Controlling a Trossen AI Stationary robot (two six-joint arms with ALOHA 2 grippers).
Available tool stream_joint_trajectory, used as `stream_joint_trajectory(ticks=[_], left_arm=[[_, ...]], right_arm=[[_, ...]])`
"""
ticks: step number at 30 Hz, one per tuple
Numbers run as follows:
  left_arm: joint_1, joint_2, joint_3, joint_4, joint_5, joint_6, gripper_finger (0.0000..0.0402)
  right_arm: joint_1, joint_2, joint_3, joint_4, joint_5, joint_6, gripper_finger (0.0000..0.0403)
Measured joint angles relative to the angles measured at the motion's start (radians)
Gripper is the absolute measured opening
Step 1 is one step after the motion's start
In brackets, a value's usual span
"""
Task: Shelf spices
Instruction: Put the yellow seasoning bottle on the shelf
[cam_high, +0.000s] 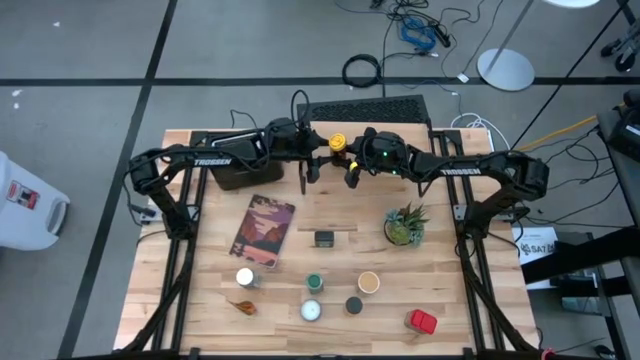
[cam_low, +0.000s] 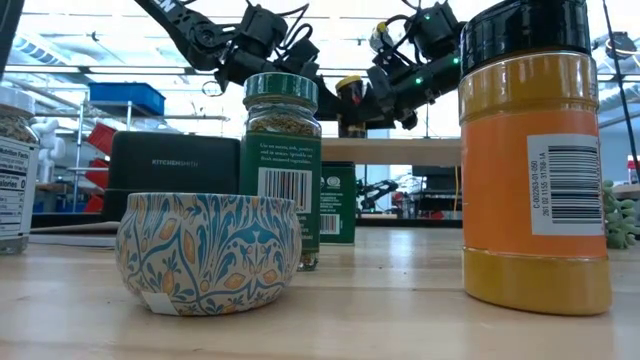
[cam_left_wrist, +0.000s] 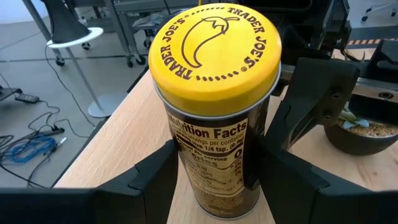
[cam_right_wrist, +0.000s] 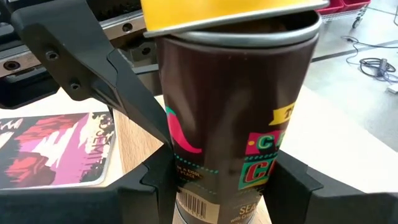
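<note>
A dark brown spice tin with a yellow lid (cam_high: 338, 141) stands upright at the shelf's light wooden top (cam_low: 400, 150), at the table's far middle. I cannot tell whether its base touches the wood. My left gripper (cam_high: 318, 160) reaches it from the table's left and my right gripper (cam_high: 351, 166) from the right. Both are shut on the tin (cam_left_wrist: 214, 124), and each shows beside it in the other's wrist view. Several other spices stand on the table's near half, among them a green-topped jar (cam_high: 314, 283) and a red-topped one (cam_high: 422, 320). My left gripper pinches the tin's lower body (cam_left_wrist: 186, 168) between its two fingers, one on each side. The fingers come nearly level from the table's left. The tin stands upright in them, lid up. My right gripper pinches the tin's lower body (cam_right_wrist: 186, 174) between its two fingers, below the lid. It comes nearly level from the table's right, opposite the left gripper. The tin is upright.
A black toaster (cam_high: 232, 172) stands at the far left, next to the left arm. A reddish book (cam_high: 263, 230) lies left of centre and a potted plant (cam_high: 405, 225) stands right of centre. A small dark tin (cam_high: 323, 238) sits between them.
</note>
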Motion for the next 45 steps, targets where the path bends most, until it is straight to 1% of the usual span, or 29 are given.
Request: stream_joint_trajectory(ticks=[4, 14, 24, 28, 45], left_arm=[[0.000, 0.000, 0.000, -0.004, -0.001, 0.000, 0.0215], [0.001, 0.000, 0.000, -0.020, -0.002, -0.003, 0.0215], [0.001, 0.005, -0.005, -0.061, -0.006, -0.003, 0.0215], [0.002, 0.004, -0.005, -0.054, -0.006, -0.003, 0.0215], [0.002, 0.002, -0.004, -0.051, -0.008, -0.005, 0.0215]], right_arm=[[0.000, -0.001, 0.001, -0.005, 0.001, 0.000, 0.0171], [0.000, -0.009, 0.001, -0.038, 0.005, 0.001, 0.0200], [0.000, -0.072, -0.001, -0.137, 0.016, 0.000, 0.0202], [0.000, -0.103, -0.002, -0.163, 0.033, -0.007, 0.0203], [0.000, -0.097, -0.002, -0.192, 0.032, 0.000, 0.0205]])
